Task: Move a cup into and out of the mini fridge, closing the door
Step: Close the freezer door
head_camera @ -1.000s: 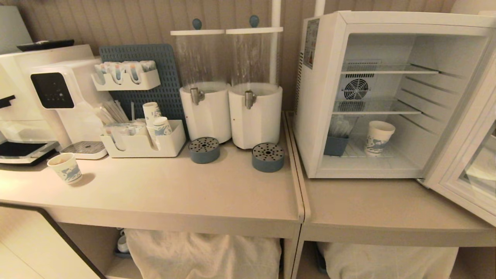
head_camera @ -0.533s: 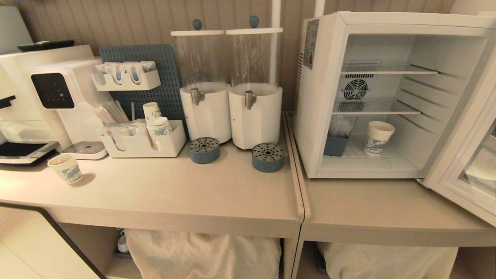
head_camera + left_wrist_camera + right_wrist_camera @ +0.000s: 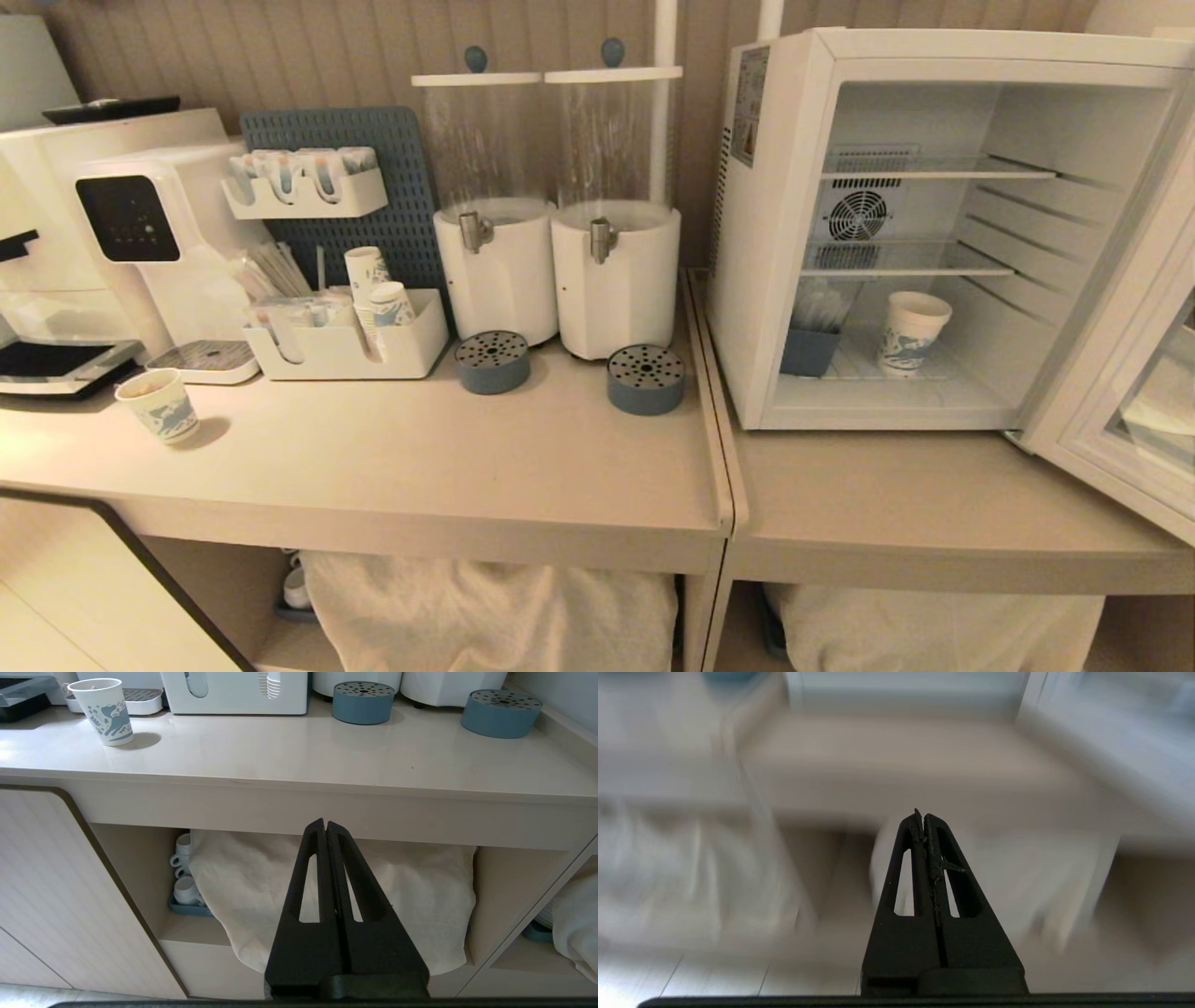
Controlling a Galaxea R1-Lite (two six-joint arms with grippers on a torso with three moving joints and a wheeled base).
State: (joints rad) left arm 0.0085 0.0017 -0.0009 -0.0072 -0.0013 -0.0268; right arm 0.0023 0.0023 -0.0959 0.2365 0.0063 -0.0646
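Both grippers are closed and empty: left gripper and right gripper hang below the desk. The cup stands inside the mini fridge, whose door is open.

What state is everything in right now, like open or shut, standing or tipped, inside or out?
mini fridge: open, cup inside
door: swung wide open
cup: upright on the fridge's bottom shelf
second cup: upright on the counter
left gripper: shut, holding nothing
right gripper: shut, holding nothing
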